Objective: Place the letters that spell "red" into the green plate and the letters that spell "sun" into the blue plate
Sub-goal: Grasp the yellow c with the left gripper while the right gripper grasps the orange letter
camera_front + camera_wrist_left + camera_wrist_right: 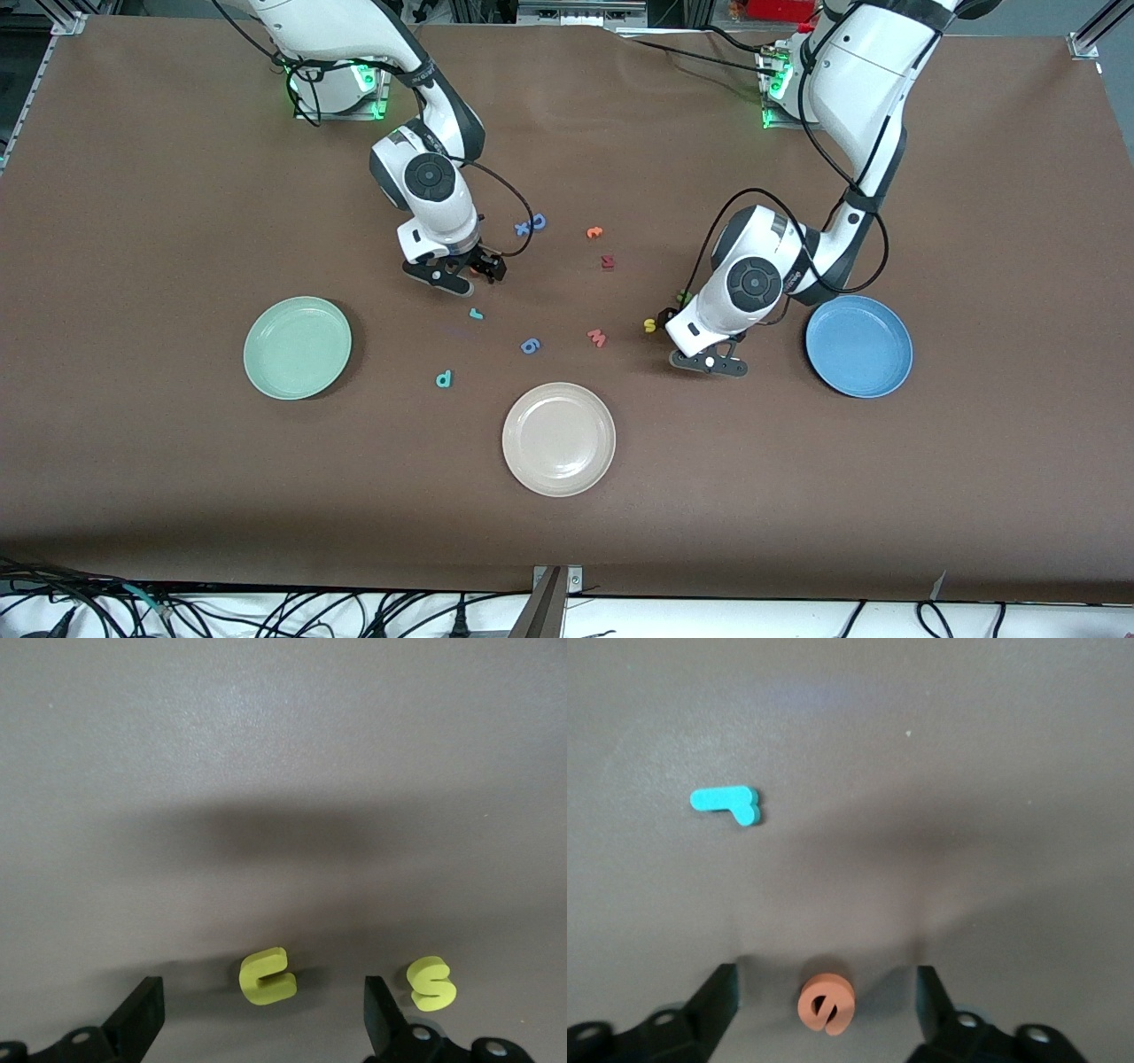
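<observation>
We see a brown tabletop [177,177] with three plates on it: the green plate [298,347] toward the right arm's end, the blue plate [858,346] toward the left arm's end, and a cream plate [558,439] between them and nearer the front camera; all three hold nothing. The right gripper [825,1001] sits low over the tabletop, farther from the front camera than the green plate, its fingers spread with the orange "e" [827,1006] lying between them and touching neither. The teal "r" [727,804] lies just nearer the front camera than that gripper, and the teal "d" [444,379] lies nearer still, between the green plate and the cream plate. The left gripper [262,1014] is low beside the blue plate, fingers spread, with the yellow "u" [266,976] lying flat between them and apart from both. The yellow "s" [431,982] lies just outside one finger, and the green "n" [683,298] peeks out beside the left arm's wrist. Between the two arms lie a pink "w" [597,338], a blue "6" [530,346], a dark red letter [607,261], another orange letter [594,232] and two blue letters [530,224], all flat on the tabletop.
</observation>
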